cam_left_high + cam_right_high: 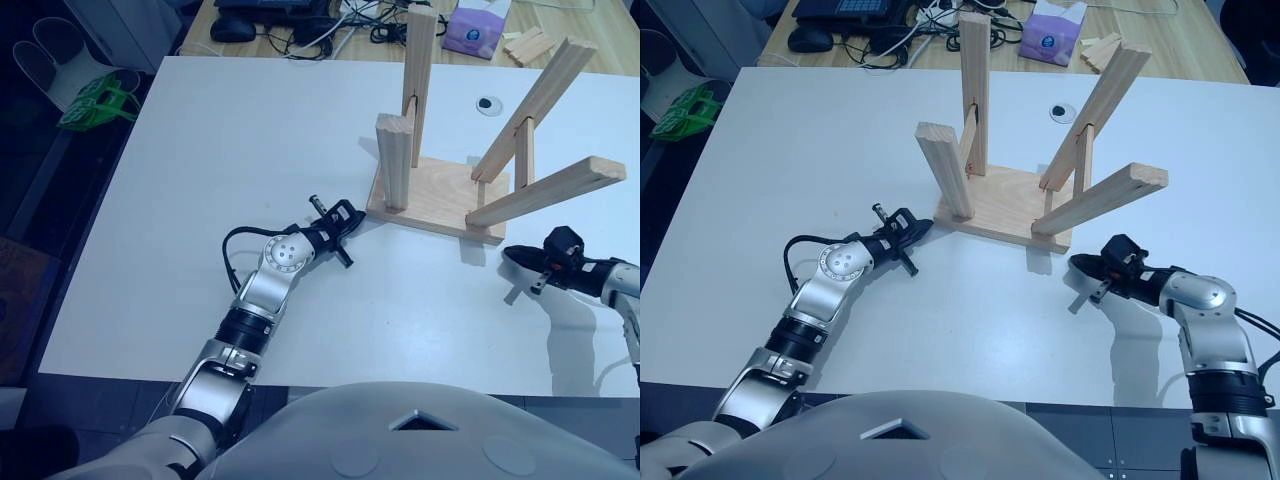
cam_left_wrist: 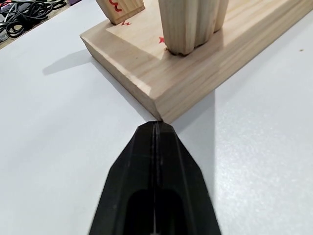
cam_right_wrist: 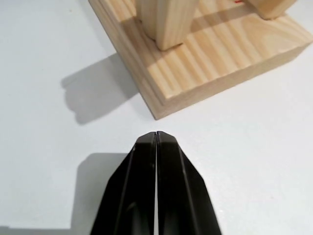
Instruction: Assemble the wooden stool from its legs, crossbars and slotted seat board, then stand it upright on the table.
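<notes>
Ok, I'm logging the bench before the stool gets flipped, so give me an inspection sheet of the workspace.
Surface: white table, no stains seen.
Job's things: seat board flat on the table, four legs sticking up, two leaning outward.
Clutter: small dark round thing beyond the board.
Grippers: left gripper shut, tip at the board's near left corner; right gripper shut, just short of the near right corner.
Cables: tangle on the desk behind.
Surroundings: wooden desk with purple box and wood pieces; green thing on the floor.
</notes>
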Available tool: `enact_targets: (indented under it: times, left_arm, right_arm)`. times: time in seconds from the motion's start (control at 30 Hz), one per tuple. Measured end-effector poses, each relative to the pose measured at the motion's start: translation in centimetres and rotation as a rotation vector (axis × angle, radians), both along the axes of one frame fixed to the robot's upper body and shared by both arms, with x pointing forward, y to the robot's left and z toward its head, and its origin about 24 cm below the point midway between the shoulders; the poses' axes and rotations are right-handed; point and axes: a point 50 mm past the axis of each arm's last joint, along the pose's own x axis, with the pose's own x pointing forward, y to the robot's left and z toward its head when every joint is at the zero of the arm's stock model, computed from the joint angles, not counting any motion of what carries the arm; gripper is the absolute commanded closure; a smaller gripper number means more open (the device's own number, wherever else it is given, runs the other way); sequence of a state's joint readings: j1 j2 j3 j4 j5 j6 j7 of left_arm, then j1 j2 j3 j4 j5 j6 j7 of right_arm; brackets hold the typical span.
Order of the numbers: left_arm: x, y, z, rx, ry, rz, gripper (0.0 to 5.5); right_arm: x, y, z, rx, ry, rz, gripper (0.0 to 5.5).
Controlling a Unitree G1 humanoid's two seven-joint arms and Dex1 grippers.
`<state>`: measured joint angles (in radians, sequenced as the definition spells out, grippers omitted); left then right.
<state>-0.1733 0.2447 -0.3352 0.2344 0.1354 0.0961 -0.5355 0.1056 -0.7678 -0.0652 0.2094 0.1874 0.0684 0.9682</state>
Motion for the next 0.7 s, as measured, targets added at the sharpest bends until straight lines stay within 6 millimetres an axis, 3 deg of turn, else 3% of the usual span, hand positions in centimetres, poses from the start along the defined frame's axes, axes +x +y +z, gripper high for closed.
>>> enact_targets:
  times: [0.17,0.47,0.7]
  left_arm:
    - [0.0,0.0,0.0,0.004,-0.003,0.005,5.48]
    - [0.6,0.3,0.0,0.019,-0.022,0.061,5.48]
    - [0.4,-0.7,0.0,-0.004,-0.013,0.031,5.48]
  right_arm:
    - [0.5,-0.9,0.1,-0.028,-0.016,-0.024,5.50]
    - [0.8,0.2,-0.5,-0.025,-0.028,-0.006,5.50]
    - [0.9,0.6,-0.6,-0.023,-0.034,0.004,5.50]
